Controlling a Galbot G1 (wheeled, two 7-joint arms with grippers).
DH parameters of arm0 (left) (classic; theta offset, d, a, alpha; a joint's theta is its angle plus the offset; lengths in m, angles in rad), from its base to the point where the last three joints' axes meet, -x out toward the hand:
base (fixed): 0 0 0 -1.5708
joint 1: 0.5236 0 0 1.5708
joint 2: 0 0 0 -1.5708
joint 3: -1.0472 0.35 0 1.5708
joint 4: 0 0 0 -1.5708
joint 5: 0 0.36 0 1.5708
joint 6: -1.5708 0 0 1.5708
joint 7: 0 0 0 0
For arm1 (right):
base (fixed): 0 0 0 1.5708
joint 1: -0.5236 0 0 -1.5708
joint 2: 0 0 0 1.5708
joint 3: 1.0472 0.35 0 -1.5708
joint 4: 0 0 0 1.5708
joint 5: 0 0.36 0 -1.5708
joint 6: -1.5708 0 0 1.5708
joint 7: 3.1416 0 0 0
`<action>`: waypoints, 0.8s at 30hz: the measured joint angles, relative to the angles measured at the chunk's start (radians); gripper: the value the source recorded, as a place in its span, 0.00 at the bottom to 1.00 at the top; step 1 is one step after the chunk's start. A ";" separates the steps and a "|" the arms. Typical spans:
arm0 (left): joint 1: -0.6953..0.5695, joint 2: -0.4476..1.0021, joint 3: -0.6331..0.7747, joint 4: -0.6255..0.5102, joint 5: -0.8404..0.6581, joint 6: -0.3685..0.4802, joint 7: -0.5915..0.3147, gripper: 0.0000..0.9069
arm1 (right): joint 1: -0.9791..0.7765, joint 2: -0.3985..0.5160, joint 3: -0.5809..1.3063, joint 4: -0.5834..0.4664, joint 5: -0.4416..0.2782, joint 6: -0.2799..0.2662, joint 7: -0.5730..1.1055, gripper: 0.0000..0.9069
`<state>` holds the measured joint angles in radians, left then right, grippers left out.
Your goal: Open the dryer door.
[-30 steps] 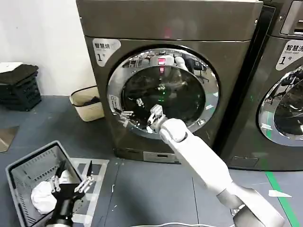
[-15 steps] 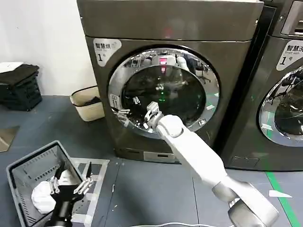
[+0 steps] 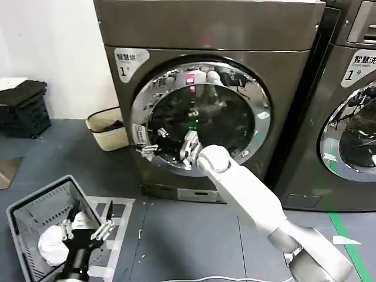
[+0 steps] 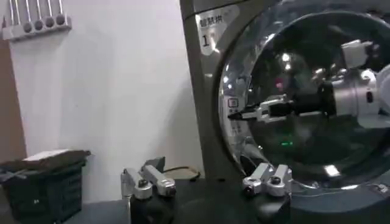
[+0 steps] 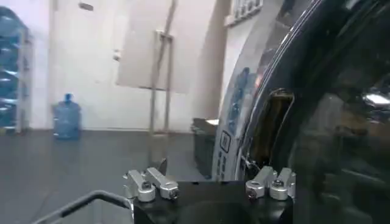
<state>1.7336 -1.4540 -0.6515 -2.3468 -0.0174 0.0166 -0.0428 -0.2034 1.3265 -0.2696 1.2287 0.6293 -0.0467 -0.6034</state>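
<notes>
My left gripper is hanging low on the left with its fingers spread apart, gripping nothing, above the grey basket on the floor. To its right, my right gripper is reaching to the left edge of the dryer door; whether its fingers are apart or together I cannot tell. The door is sitting on the front of the dryer, its left edge swinging slightly out.
</notes>
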 joint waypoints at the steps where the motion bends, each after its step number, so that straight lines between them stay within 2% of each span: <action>1: -0.002 0.001 -0.002 0.001 -0.003 0.001 0.001 1.00 | -0.001 -0.006 -0.003 0.003 0.009 0.005 -0.010 1.00; 6: -0.022 0.013 -0.021 0.015 -0.042 0.010 0.022 1.00 | -0.013 -0.033 -0.009 0.025 0.054 0.003 -0.064 1.00; 15: -0.077 0.075 -0.090 0.063 -0.200 0.001 0.126 1.00 | -0.016 -0.104 -0.034 0.077 0.108 -0.004 -0.164 1.00; 24: -0.141 0.153 -0.135 0.112 -0.254 0.003 0.165 1.00 | -0.021 -0.176 -0.055 0.131 0.153 -0.007 -0.232 1.00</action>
<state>1.5923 -1.3010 -0.7869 -2.2350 -0.2714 0.0198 0.1218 -0.2246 1.1506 -0.3241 1.3593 0.7823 -0.0534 -0.8356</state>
